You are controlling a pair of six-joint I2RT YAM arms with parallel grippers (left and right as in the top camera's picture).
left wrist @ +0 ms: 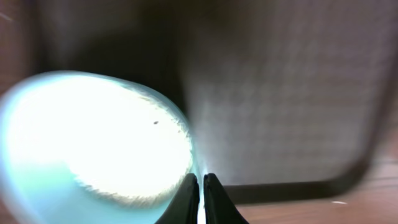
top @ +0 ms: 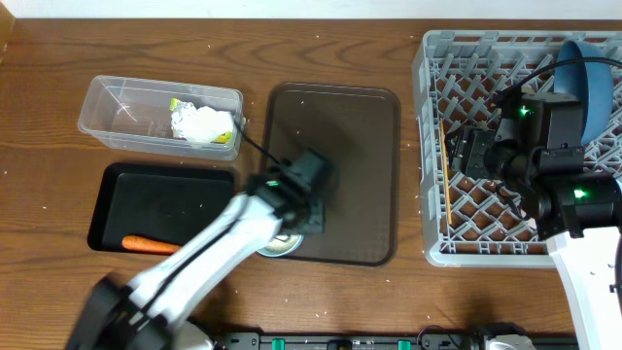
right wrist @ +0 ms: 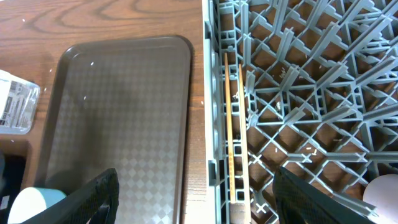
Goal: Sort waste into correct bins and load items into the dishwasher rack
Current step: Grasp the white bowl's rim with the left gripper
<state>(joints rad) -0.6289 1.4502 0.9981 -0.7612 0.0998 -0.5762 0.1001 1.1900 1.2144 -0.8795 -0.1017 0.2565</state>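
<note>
Grey plastic lattice marks the destination: the dishwasher rack (top: pixel 466 219) fills the right of the table, and the bowl has to cross to it from the dark brown serving tray (top: pixel 360 146) in the middle. The white bowl (left wrist: pixel 93 143) with its light blue rim sits at the tray's near-left corner, under the left gripper (left wrist: pixel 200 186). That gripper's fingers are drawn almost together with only a thin pale sliver between them, holding nothing as they pass over the bowl. The left wrist view is smeared by the arm's motion. A rim pinch is a weak hold, so once I have gripped the bowl I would lift straight up, keep the bowl level, clear the tray's lip and then the rack's low wall, and set it into an open stretch of grid. The right arm is the main obstacle. It hangs over the rack with the right gripper (right wrist: pixel 196 180) spread wide and empty, so it should back off first. The dark blue plate (top: pixel 593 83) stands on edge in the rack's far-right corner. Left of the serving tray lie the clear tub (top: pixel 117 107) and the black tray (top: pixel 165 199), well off the path. The tub holds the crumpled napkin (top: pixel 202 123), the chopsticks (right wrist: pixel 233 124) lie along the rack's left wall, worth steering past, and the carrot (top: pixel 146 243) rests in the black tray.
</note>
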